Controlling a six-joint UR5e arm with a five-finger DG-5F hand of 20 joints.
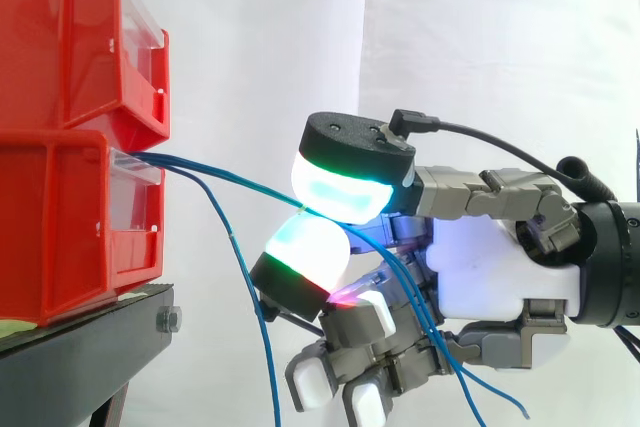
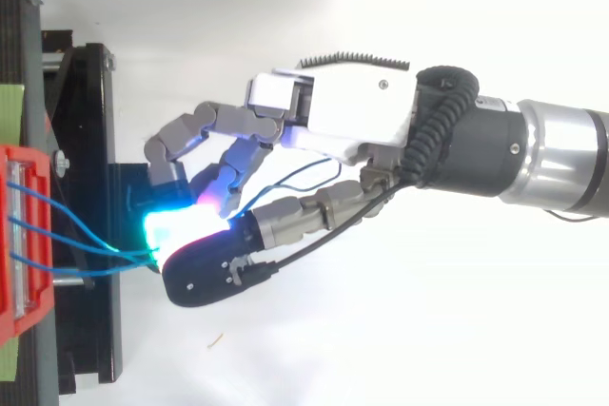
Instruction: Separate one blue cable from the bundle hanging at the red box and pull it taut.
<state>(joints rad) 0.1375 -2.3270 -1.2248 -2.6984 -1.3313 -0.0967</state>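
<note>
On my side feed the black stand (image 1: 95,319) carries the load, with a bolt (image 1: 168,320) at the edge of its top. The lower red bin (image 1: 60,227) sits on that top, and a pale green strip (image 1: 12,328) shows just under the bin's base. The upper red bin (image 1: 70,37) is stacked squarely on the lower one.

Bins: two red ones, stacked, upper (image 1: 70,37) on lower (image 1: 60,227).
Cables (image 1: 230,183): three blue strands cross the bin front in the top view.
Cables hanging loose: one, dropping clear of the hand (image 1: 500,267).
Cables pinched: at least one between two glowing pads; the exact number cannot be told.
Loose cable ends: two trail below the palm.
Hands: one.
Arms: one (image 2: 552,154).
Stands: one, black (image 1: 90,342).
Bolts: one, on the stand's edge (image 1: 168,320).
Curtains: one, white (image 1: 480,37).
</note>
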